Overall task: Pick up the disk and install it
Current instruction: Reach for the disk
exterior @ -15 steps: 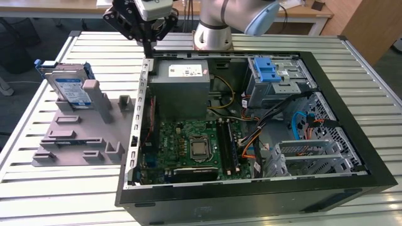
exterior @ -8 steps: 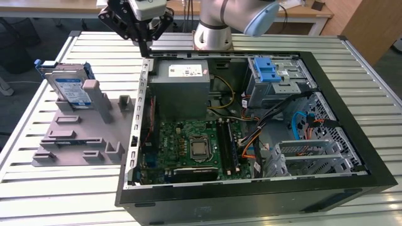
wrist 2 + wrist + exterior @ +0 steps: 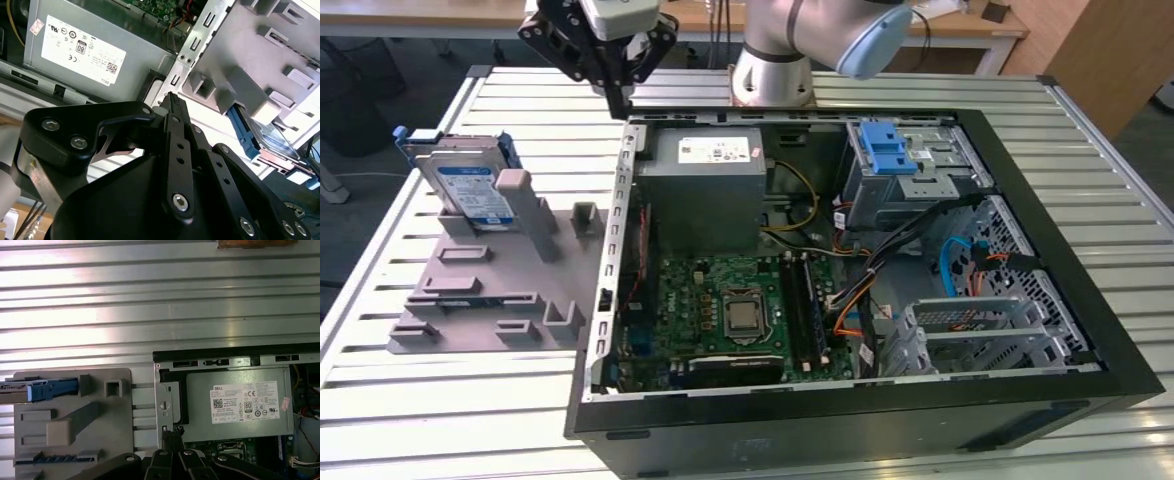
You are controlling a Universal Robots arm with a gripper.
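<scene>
Black linkage bars sit closest in both wrist views. The gripper (image 3: 172,100) seems pressed together at its tips with nothing between them, though the dark tips blend into the case behind, so that is my best reading.

Going from the exterior view's left, the disk (image 3: 464,185) stands on edge in a slot of the grey holder (image 3: 480,300) on the slatted table (image 3: 400,400), label face showing and blue rails along its sides. The gripper hangs above the table, between the holder and the back corner of the open computer case (image 3: 854,425), well apart from the disk. Inside the case come the power supply (image 3: 707,185) and then, further to the exterior view's right, the drive cage (image 3: 914,180) with its blue latch (image 3: 887,150).

As for handling, I judge the disk to be stiff, dense for its size, and sensitive to knocks. Its smooth metal faces are likely to be slippery. The upper part standing clear of the slot looks like the place to take hold, pinched across the two flat faces or by the plastic rails, and the lift should go straight up so it doesn't bind in the holder
</scene>
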